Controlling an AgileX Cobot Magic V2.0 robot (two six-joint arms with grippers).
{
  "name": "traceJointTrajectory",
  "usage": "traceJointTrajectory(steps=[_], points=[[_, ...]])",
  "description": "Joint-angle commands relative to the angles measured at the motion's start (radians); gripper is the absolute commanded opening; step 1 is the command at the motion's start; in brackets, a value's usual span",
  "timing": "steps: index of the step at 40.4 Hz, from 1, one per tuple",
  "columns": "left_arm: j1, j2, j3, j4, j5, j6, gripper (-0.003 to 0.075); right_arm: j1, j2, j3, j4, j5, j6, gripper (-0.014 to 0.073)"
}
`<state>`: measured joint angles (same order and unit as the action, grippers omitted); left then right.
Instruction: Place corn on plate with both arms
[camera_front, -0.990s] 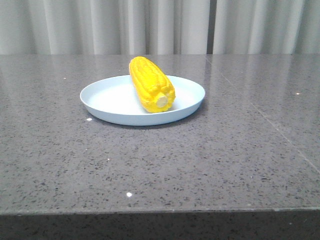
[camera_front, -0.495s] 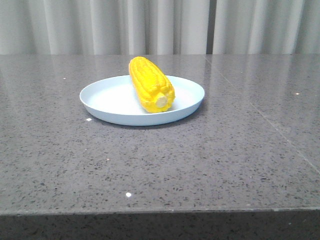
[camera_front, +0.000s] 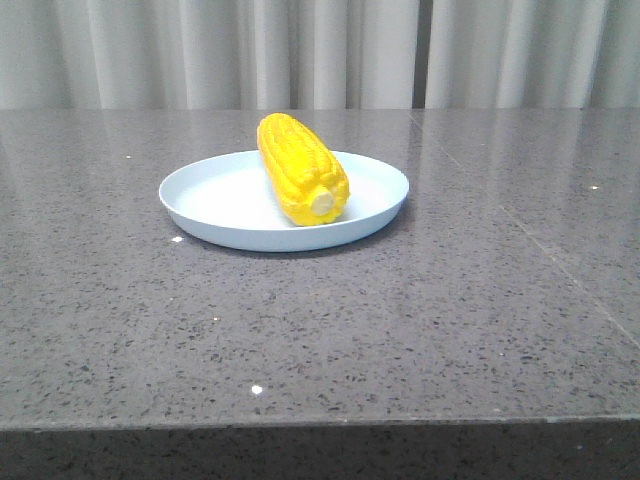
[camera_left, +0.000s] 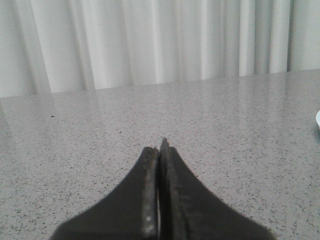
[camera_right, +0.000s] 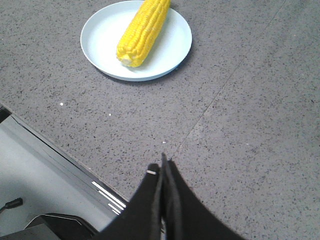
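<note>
Corn (camera_right: 142, 31) lies on plate (camera_right: 172, 52), well apart from closed right hand (camera_right: 163, 165)

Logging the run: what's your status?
Left gripper and right gripper: fingers shut, empty. Corn lying on plate. Nothing in the way.

1. My left gripper (camera_left: 160, 150) is matte black, two flat tapering fingers with dusty, scuffed inner edges.
2. My right gripper (camera_right: 163, 167) is equally black and wedge-shaped, with a small pale fleck near one fingertip.
</note>
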<state>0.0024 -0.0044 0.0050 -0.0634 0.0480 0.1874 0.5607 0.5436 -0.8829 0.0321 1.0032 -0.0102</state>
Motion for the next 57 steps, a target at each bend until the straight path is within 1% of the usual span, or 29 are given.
traceJointTrajectory(steps=[1, 3, 23, 29, 57], points=[[-0.007, -0.023, 0.004, 0.036, -0.079, -0.060, -0.0020, 0.000, 0.004, -0.022, -0.011, -0.065, 0.000, -0.0068], [-0.007, -0.023, 0.004, 0.063, -0.079, -0.093, -0.0020, 0.000, 0.004, -0.022, -0.011, -0.065, 0.000, -0.0068], [-0.007, -0.023, 0.004, 0.040, -0.088, -0.094, -0.0020, 0.000, 0.004, -0.022, -0.011, -0.065, 0.000, -0.0068], [-0.007, -0.023, 0.004, 0.040, -0.093, -0.146, -0.0020, 0.000, 0.004, -0.022, -0.011, -0.065, 0.000, -0.0068], [-0.034, -0.023, 0.004, 0.040, -0.099, -0.146, -0.0020, 0.000, 0.004, -0.022, -0.011, -0.065, 0.000, -0.0068]])
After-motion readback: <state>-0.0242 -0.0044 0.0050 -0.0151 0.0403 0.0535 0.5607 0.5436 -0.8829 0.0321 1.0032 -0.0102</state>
